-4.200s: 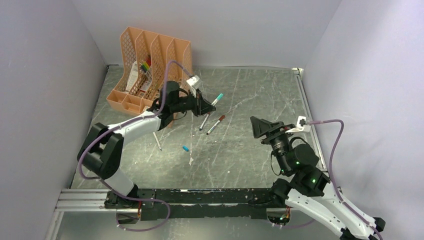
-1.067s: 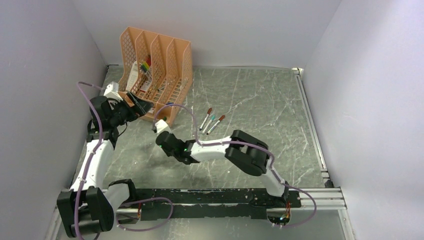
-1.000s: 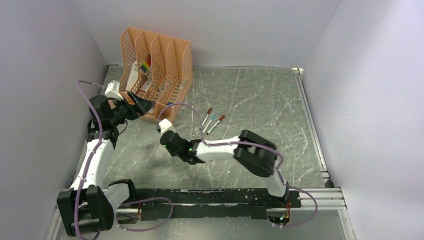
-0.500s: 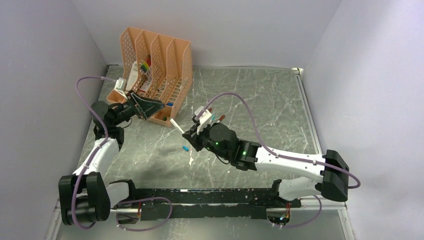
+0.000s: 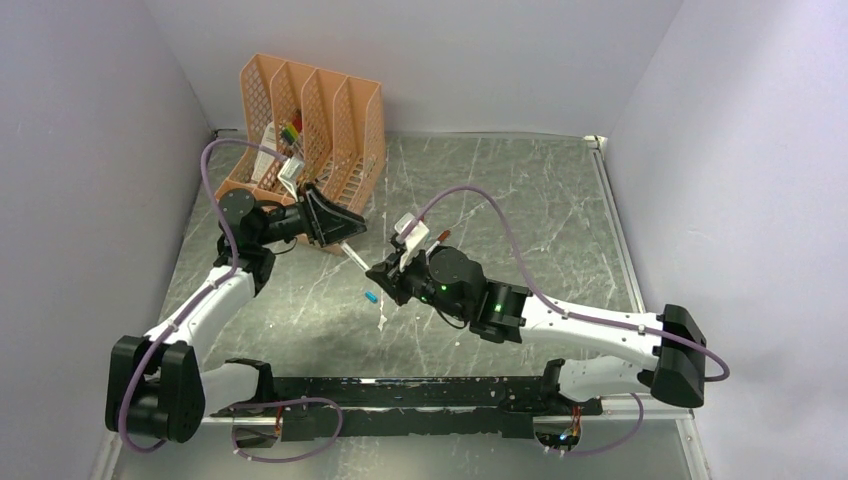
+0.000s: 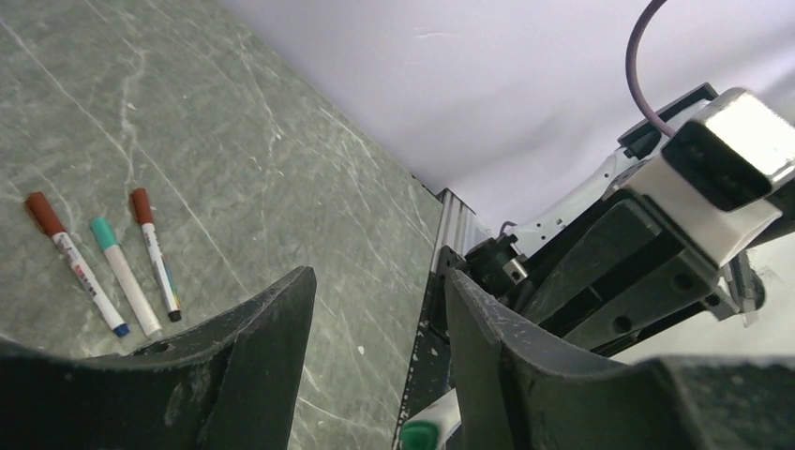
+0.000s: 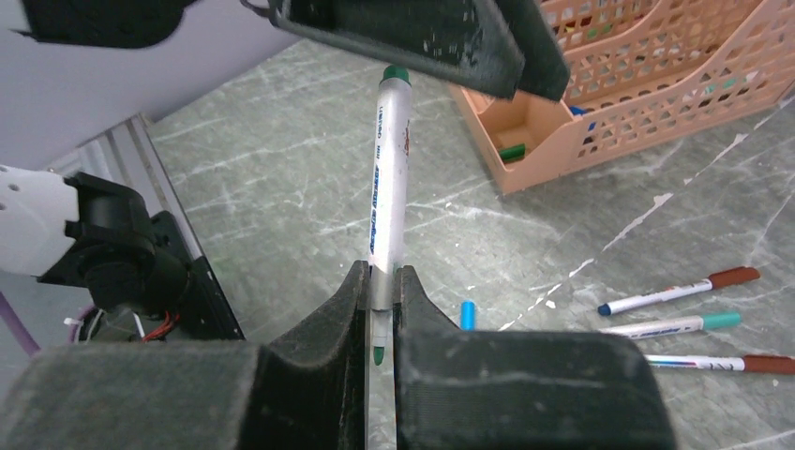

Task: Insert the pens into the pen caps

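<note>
We see the pen [image 7: 386, 178] as a white barrel with blue print and green ends, roughly level above the table [image 5: 520, 200], pinched low by the right gripper [image 7: 380, 279]. The left wrist view shows only its green top, between the spread fingers of the left gripper [image 6: 375, 370]. The right wrist view adds a loose teal-blue cap [image 7: 466, 314], three capped pens [image 7: 684, 324] and an orange rack [image 7: 656, 94]. The table is grey marbled stone; the walls [image 5: 480, 60] are pale.

glossy stone-look tbl [image 5: 520, 200], plastic mesh rack [image 5: 345, 130], smooth pen [image 7: 389, 187]
</note>
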You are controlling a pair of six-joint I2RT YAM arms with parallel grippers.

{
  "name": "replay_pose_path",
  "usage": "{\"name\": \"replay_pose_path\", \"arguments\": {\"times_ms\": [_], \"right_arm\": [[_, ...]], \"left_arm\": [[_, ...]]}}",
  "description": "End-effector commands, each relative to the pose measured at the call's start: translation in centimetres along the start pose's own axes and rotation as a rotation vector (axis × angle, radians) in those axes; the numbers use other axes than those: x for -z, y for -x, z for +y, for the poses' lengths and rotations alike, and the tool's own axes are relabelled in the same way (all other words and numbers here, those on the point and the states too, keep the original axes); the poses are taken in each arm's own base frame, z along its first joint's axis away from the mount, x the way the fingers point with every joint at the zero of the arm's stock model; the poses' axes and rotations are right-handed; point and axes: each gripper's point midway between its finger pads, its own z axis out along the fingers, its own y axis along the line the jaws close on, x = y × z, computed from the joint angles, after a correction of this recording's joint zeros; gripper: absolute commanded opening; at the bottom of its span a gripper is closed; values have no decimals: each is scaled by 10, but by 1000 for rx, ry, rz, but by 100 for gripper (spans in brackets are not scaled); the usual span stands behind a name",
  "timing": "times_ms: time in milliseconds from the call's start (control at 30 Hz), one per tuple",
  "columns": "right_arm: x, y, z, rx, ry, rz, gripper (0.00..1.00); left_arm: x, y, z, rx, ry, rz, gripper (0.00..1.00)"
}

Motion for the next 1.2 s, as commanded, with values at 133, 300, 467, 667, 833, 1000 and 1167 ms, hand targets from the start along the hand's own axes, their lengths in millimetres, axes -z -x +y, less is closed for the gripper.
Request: {"name": "replay_pose_path", "arguments": {"times_ms": [133, 300, 467, 667, 833, 1000, 1167], "right_arm": [[13, 12, -7, 16, -22, -37, 0], [15, 15, -9, 19, -30, -48, 0], [18, 22, -12, 26, -44, -66, 0], [15, 19, -18, 31, -73, -64, 0], [12, 11, -20, 21, -81, -50, 0], [12, 8, -26, -8, -118, -55, 7], [38, 31, -54, -221, -257, -233, 53]], "left_arm": [[1, -12, -25, -6, -131, 38, 67], [5, -13, -43, -15, -207, 39, 68], [2, -16, -42, -19, -201, 75, 57], [-1, -20, -38, -24, -171, 96, 53], [-2, -23, -39, -13, -179, 96, 20], [-2, -15, -43, -51, -182, 34, 7], [-5, 11, -43, -145, -114, -116, 7]]}}
